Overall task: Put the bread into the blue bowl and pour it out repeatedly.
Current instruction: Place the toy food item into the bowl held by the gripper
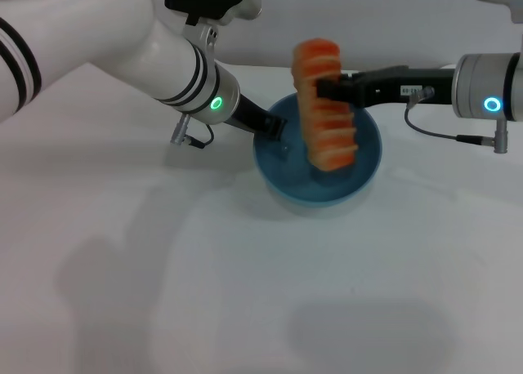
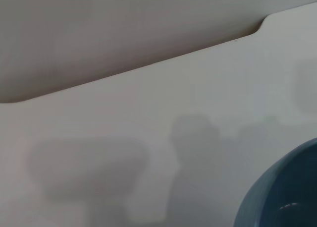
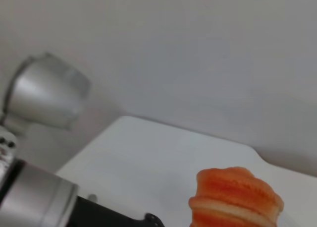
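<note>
My left gripper (image 1: 274, 129) has its fingers clamped on the left rim of the blue bowl (image 1: 282, 174), smooth, glossy, round, on the white tabletop (image 1: 122, 268). Above the bowl's middle, my right gripper (image 1: 323, 88) fingers pinch the ridged orange-and-cream bread (image 1: 325, 104), upright, its lower end inside the bowl.

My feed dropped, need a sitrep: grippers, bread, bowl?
Right gripper shut on bread, upright over blue bowl. Left gripper at bowl's rim. Nothing in the way.
</note>
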`<state>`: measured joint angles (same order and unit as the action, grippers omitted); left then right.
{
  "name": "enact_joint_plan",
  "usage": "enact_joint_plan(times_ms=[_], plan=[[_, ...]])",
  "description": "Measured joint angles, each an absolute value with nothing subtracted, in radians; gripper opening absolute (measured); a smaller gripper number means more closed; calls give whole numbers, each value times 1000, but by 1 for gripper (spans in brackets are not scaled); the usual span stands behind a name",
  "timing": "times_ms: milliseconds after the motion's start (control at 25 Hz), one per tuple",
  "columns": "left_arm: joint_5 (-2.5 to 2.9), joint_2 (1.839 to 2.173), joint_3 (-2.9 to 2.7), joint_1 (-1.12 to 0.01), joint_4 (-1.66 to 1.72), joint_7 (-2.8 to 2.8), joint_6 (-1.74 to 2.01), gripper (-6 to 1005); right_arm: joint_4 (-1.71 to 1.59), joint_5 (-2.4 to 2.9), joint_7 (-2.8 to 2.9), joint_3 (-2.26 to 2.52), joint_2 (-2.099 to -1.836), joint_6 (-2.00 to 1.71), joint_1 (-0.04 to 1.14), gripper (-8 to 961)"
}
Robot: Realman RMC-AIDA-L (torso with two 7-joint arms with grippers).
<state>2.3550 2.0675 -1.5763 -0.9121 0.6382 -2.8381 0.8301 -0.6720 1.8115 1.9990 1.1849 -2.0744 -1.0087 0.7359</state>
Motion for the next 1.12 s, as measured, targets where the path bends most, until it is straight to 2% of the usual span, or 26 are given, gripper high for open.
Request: enact_joint_plan(times_ms=[520, 1120], plan=[[2355, 2063, -1574, -891, 630, -2830, 808, -2, -635, 1767, 1944, 1196, -2076, -1021, 733, 432], [2355, 2067, -1574, -888, 624, -2830, 805, -2, -622, 1764, 1951, 1206, -2072, -1052, 724, 551]])
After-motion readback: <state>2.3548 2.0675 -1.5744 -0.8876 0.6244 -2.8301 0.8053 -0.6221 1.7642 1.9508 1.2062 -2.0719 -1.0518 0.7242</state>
